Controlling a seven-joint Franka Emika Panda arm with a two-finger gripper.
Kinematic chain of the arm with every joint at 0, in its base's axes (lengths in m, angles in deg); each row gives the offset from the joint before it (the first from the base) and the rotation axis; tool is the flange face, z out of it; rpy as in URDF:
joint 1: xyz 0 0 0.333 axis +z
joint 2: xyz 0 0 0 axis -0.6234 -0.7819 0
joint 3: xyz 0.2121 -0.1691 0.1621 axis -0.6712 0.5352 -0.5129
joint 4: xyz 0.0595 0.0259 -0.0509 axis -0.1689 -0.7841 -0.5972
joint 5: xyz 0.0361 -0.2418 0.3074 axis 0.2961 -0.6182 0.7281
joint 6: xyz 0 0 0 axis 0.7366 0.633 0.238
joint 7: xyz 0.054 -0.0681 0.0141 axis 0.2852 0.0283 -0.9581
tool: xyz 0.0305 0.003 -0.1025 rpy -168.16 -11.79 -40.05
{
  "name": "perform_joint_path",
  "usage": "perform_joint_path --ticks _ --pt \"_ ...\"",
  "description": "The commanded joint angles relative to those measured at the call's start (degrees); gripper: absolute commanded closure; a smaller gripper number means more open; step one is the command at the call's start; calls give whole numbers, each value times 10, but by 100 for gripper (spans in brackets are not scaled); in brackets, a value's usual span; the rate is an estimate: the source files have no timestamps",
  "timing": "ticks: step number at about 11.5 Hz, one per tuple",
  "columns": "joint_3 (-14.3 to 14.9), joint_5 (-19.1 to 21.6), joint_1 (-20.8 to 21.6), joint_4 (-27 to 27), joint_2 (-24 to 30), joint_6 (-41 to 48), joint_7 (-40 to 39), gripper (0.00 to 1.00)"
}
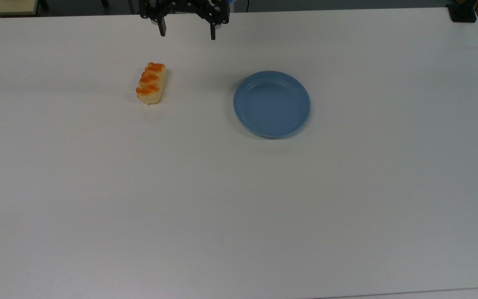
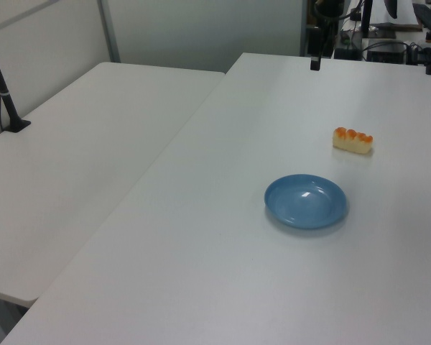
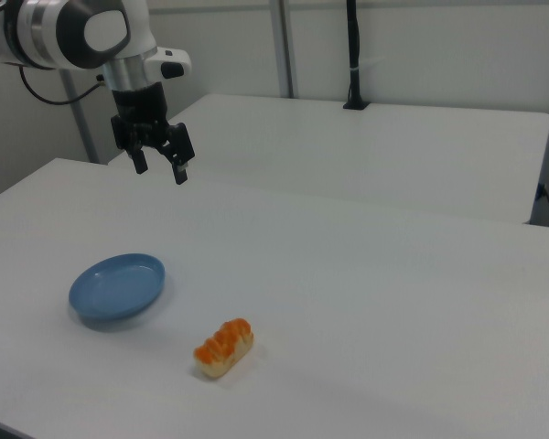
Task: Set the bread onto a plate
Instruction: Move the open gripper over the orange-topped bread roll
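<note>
The arm [image 3: 69, 32] is reaching in from the right view's upper left, its white wrist section pointing straight down so that the gripper [image 3: 160, 169] is hanging well above the white table [image 1: 239, 207] with its two dark fingers [image 3: 179, 174] spread wide apart and nothing between them. In the top view the gripper [image 1: 188, 33] is sitting at the far edge of the table, its fingertips pointing down, positioned between the bread and the plate along the top view's left-to-right line but farther back than both. The bread [image 1: 151, 83] is lying flat on the table, its glossy orange-brown bumps facing up, well apart from the gripper. The plate [image 1: 271, 104], blue and holding nothing, is resting on the table to the top view's right of the bread, with a clear stretch of tabletop between them. In the right view the bread [image 3: 224, 347] is lying nearer the camera than the plate [image 3: 117, 287].
</note>
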Motion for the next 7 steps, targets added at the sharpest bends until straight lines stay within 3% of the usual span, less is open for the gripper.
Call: perform_joint_path --ticks 1,7 --pt "0 4 -17 -4 16 34 -6 0" --pt "0 4 -17 -4 17 47 -10 0"
